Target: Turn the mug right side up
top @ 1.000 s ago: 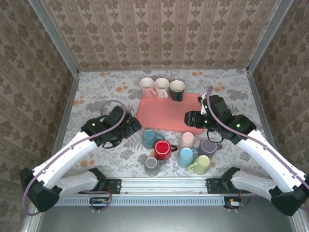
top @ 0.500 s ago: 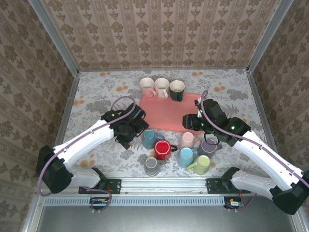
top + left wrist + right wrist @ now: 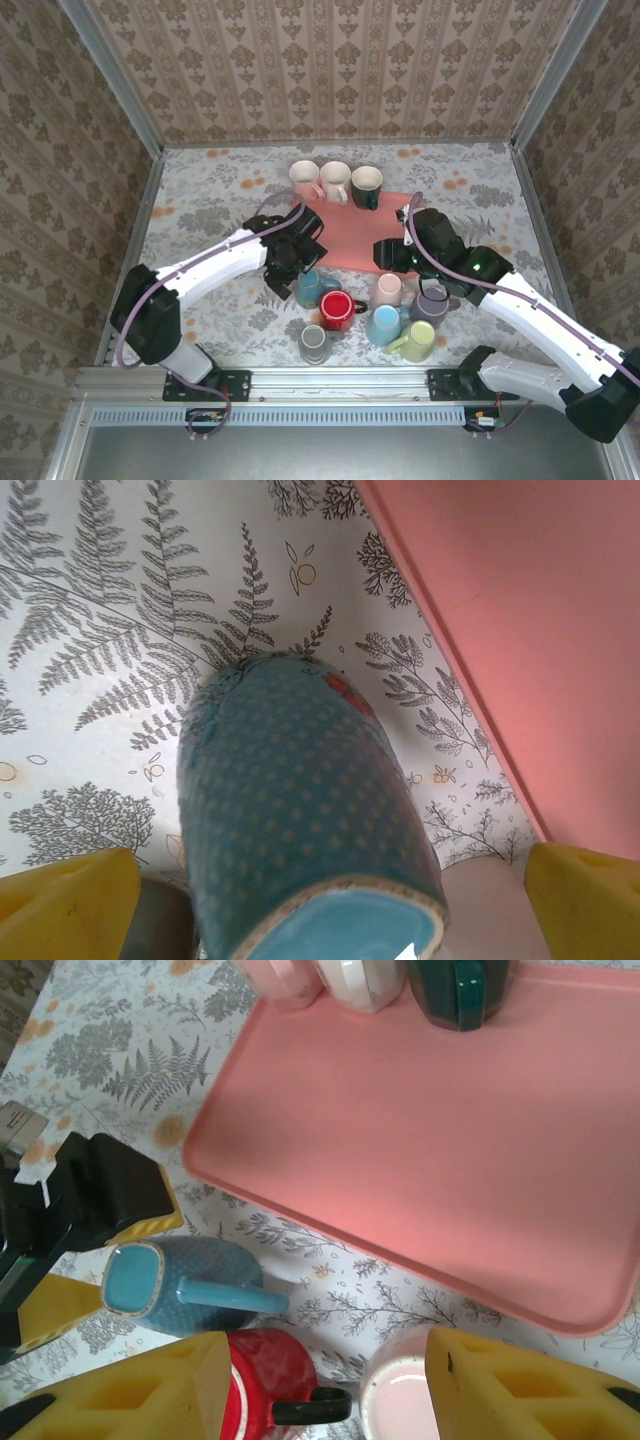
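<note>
The teal mug [image 3: 308,288] stands upside down on the table [image 3: 200,200], just off the near-left edge of the tray [image 3: 350,240]. Its handle [image 3: 225,1297] juts out sideways, and a red mug [image 3: 336,310] sits just beside it. Expect glazed ceramic: stiff, fairly heavy for its size, slick in the grip, and likely to chip if it drops or knocks a neighbour. Your left gripper [image 3: 320,900] is spread wide and straddles the body, with no contact that I can see. Close across the dotted barrel, clear of the handle, and squeeze firmly before you tip it upright. Your right gripper [image 3: 330,1390] hangs half-open over the tray's near edge, grasping nothing.
</note>
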You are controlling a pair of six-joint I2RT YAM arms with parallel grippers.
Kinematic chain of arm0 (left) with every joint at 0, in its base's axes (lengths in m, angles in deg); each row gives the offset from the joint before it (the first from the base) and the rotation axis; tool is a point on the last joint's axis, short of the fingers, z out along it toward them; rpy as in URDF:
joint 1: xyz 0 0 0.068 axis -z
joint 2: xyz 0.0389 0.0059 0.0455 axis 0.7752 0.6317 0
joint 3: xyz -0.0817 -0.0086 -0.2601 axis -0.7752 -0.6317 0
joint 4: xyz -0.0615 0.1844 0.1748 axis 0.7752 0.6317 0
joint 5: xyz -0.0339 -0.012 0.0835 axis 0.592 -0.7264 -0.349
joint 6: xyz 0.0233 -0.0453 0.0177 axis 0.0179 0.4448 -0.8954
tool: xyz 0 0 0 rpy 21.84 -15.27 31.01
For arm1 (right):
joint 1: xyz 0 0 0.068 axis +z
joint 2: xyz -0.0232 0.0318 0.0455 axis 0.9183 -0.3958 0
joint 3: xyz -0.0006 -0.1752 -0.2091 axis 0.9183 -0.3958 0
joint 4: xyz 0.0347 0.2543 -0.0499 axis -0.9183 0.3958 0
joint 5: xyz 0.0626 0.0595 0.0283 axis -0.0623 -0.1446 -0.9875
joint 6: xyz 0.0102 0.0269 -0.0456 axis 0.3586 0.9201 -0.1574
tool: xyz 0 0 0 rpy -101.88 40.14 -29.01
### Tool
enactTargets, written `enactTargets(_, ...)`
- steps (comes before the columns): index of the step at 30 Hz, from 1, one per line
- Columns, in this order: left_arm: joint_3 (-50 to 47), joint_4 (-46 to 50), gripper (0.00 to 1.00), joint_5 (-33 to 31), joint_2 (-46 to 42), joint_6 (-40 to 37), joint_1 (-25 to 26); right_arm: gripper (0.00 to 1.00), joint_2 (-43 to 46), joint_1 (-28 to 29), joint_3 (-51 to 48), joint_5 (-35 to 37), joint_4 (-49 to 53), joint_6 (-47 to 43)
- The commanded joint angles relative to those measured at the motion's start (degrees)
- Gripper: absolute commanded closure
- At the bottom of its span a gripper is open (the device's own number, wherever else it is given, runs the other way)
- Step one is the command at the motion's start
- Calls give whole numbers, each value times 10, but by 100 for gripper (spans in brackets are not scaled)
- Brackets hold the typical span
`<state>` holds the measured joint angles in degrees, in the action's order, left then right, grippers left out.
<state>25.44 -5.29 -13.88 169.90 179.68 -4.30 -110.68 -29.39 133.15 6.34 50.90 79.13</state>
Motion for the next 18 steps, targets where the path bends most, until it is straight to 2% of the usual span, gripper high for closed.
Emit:
enactTargets(1, 26, 13, 0, 20, 25, 9, 4, 45, 22, 4, -18, 18, -12, -15)
enactTargets(4, 28, 30, 2, 27, 43, 20, 13, 45, 28, 4, -29, 27, -14, -14)
enactTargets(8, -8, 2, 6, 41, 47, 47, 27, 45, 34, 4, -43, 37, -19, -12)
enactTargets(18, -20, 0, 17, 18, 78, 33, 2, 44, 26, 5, -50, 35, -18, -8)
